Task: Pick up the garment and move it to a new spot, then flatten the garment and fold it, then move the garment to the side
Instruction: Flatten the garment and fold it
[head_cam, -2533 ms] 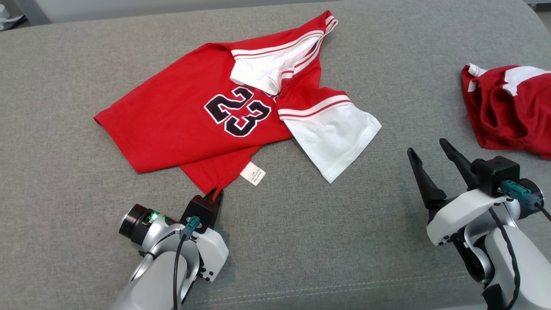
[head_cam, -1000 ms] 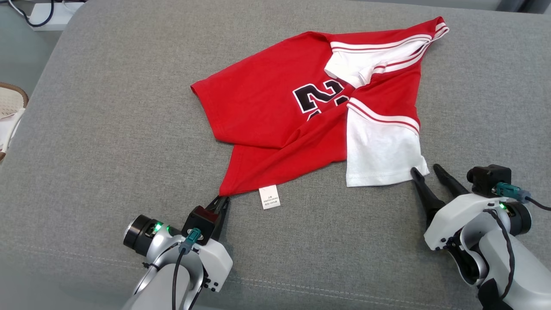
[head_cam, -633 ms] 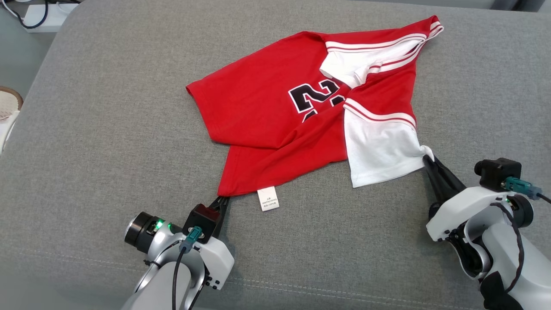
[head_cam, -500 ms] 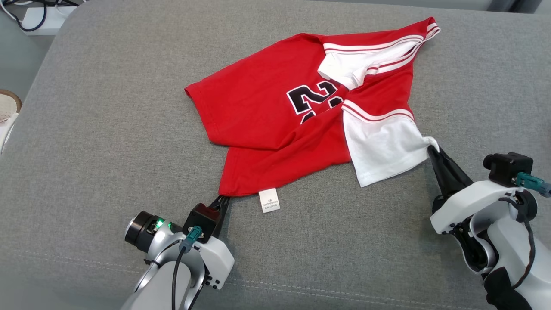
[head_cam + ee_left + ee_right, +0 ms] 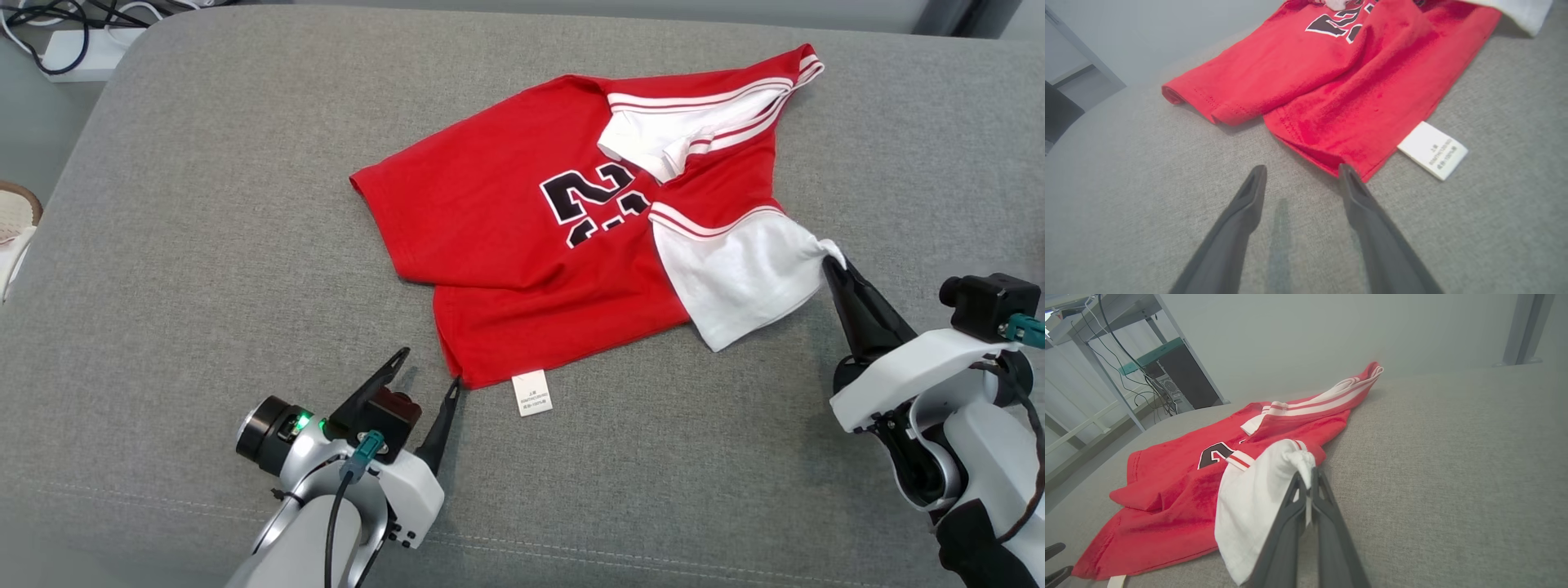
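The garment (image 5: 506, 220) is a red jersey with white sleeves and a black number, lying crumpled on the grey cushion. My left gripper (image 5: 424, 371) stands open just short of its red hem corner (image 5: 1347, 163), holding nothing; the right fingertip (image 5: 1345, 171) touches that corner. A white care label (image 5: 531, 393) pokes out beside it. My right gripper (image 5: 833, 263) is shut on the corner of the white sleeve (image 5: 747, 273), which bunches at the fingertips (image 5: 1308, 473). The jersey (image 5: 1180, 490) spreads to the left in the right wrist view.
The grey cushion (image 5: 204, 245) has free room to the left and along the front. Its left edge drops to the floor, where cables and a power strip (image 5: 73, 41) lie. A desk frame and a computer tower (image 5: 1167, 379) stand beyond.
My left gripper has let go of the red hem corner and opened. My right gripper closed on the white sleeve corner and pulled it right and away, spreading the sleeve.
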Robot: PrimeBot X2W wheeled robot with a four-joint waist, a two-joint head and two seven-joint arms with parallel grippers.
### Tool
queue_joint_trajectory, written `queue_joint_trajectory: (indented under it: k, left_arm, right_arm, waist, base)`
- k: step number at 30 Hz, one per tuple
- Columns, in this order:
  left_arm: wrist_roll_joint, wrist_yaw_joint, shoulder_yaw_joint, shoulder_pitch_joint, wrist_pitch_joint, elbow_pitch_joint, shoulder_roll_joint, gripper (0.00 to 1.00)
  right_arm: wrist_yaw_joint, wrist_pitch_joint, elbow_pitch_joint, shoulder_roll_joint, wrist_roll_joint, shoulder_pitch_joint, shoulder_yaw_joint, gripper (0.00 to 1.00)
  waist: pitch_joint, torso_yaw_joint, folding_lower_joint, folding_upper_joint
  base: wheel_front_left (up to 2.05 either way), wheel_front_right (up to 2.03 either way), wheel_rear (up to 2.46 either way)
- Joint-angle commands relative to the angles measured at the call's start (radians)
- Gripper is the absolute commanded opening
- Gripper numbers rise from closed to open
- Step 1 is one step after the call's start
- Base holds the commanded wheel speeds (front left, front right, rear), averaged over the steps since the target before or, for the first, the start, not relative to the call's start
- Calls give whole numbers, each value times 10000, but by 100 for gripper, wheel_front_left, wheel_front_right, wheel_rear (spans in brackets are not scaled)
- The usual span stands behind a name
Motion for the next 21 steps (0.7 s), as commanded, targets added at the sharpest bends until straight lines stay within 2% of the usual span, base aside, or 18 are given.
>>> queue_joint_trajectory:
  k: [1, 10, 21]
  left_arm:
    - [146, 100, 230, 28, -34, -385, 292, 100]
    - [1105, -33, -866, 103, -34, -1040, 619, 100]
    - [1239, -130, -1294, -736, -34, 129, 790, 100]
  right_arm:
    - [0, 19, -186, -63, 64, 94, 205, 0]
    - [0, 52, -10, -1, 43, 72, 345, 0]
    - [0, 47, 126, 110, -58, -64, 562, 0]
  waist:
    - [-4, 27, 0, 0]
    - [-29, 67, 0, 0]
    - [70, -184, 0, 0]
  base:
    - [0, 0, 0]
    - [0, 0, 0]
    - [0, 0, 0]
